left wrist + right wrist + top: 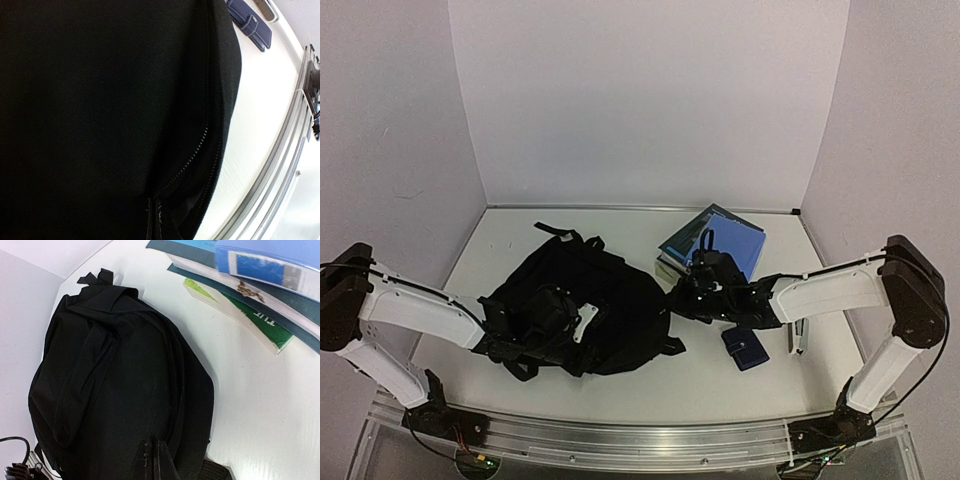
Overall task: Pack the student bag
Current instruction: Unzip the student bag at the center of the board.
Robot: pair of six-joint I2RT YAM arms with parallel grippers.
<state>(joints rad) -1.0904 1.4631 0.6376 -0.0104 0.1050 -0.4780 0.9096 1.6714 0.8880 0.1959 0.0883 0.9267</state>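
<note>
The student bag (610, 290) is a big black backpack lying flat left of the table's middle, its straps towards the back. My left gripper (575, 325) is down on the bag's near part. In the left wrist view black fabric fills most of the frame, and the shut left gripper (153, 202) touches it where the zipper (195, 155) begins. My right gripper (676, 298) reaches the bag's right edge. In the right wrist view the shut right gripper (156, 445) rests on the student bag (125, 390) beside a seam. Nothing shows between either pair of fingers.
A stack of books topped by a blue folder (715, 245) lies at the back right, close to the right arm. A small dark-blue wallet (745, 348) sits right of the bag, with a slim grey object (798, 335) further right. A metal rail (620, 435) runs along the near edge.
</note>
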